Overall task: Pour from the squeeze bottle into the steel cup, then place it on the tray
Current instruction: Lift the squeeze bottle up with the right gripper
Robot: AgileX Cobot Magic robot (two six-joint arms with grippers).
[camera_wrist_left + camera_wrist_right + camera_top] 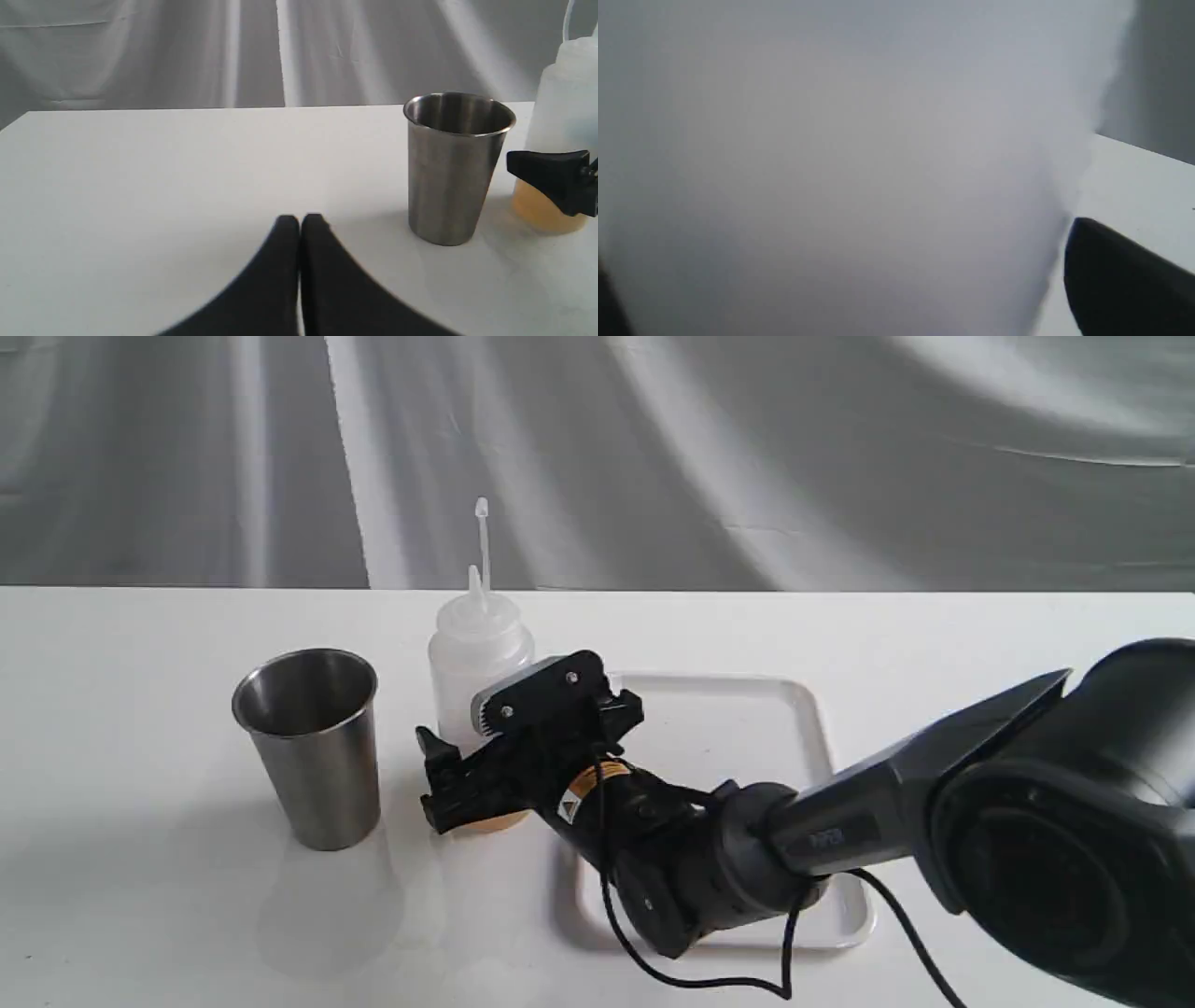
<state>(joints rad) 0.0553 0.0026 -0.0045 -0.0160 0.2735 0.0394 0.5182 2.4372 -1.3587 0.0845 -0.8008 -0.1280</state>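
Observation:
The squeeze bottle (pixel 476 653) stands upright on the table just left of the tray (pixel 738 728), with amber liquid at its bottom. My right gripper (pixel 464 751) reaches in from the right and is closing on the bottle's lower body, one finger on each side. In the right wrist view the bottle (pixel 854 163) fills the picture, with one finger (pixel 1111 270) against its edge. The steel cup (pixel 313 747) stands upright and empty left of the bottle, apart from it. My left gripper (pixel 299 221) is shut on nothing, high over the table, short of the cup (pixel 455 168).
The white table (pixel 140 896) ends at a grey draped backdrop (pixel 653 457). My right arm (pixel 934 812) and its cable lie across the tray's near half. The left arm is outside the exterior view.

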